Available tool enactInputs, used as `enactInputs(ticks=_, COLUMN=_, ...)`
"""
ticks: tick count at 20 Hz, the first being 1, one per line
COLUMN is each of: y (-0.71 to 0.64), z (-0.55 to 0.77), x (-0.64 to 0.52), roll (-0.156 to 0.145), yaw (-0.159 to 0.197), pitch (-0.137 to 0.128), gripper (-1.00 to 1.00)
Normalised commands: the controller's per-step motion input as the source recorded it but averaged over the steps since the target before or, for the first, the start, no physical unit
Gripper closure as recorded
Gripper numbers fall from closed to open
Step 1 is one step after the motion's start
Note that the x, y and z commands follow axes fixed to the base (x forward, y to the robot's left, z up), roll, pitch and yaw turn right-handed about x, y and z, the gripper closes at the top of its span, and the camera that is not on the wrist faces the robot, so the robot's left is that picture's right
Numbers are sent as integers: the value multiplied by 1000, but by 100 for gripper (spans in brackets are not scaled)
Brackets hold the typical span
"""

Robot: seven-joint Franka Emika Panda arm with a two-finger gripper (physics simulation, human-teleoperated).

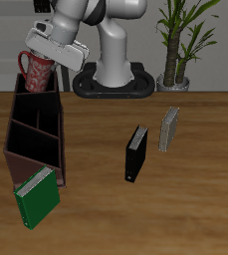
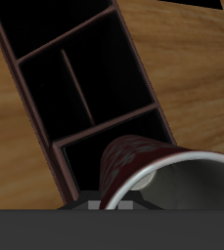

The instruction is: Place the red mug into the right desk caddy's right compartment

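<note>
One gripper (image 1: pixel 44 62) grips one red mug (image 1: pixel 37 71) above the right desk caddy (image 1: pixel 36 129); one green book (image 1: pixel 36 195) leans at its near end.

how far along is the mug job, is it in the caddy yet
Not yet. Done: the red mug is off the table, held by the gripper. In hand: it hangs tilted above the back end of the right desk caddy, over the small end compartment, which looks empty in the wrist view. Left: lower it in and open the gripper.
</note>
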Motion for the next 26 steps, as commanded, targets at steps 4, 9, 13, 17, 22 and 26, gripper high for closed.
enactInputs(ticks=4, y=-105, z=-232, x=50, roll=-16, yaw=-34, pitch=24, gripper=100)
enactInputs(ticks=9, y=-129, z=-209, x=26, roll=-30, yaw=-39, pitch=17, gripper=100)
enactInputs(ticks=13, y=-128, z=-203, x=74, roll=-30, yaw=-43, pitch=31, gripper=100)
enactInputs(ticks=17, y=-85, z=-319, x=58, roll=-16, yaw=-54, pitch=48, gripper=100)
enactInputs(ticks=22, y=85, z=-361, x=-11, roll=8, yaw=-28, pitch=58, gripper=100)
enactInputs(ticks=26, y=52, z=-283, x=40, roll=27, yaw=-30, pitch=65, gripper=100)
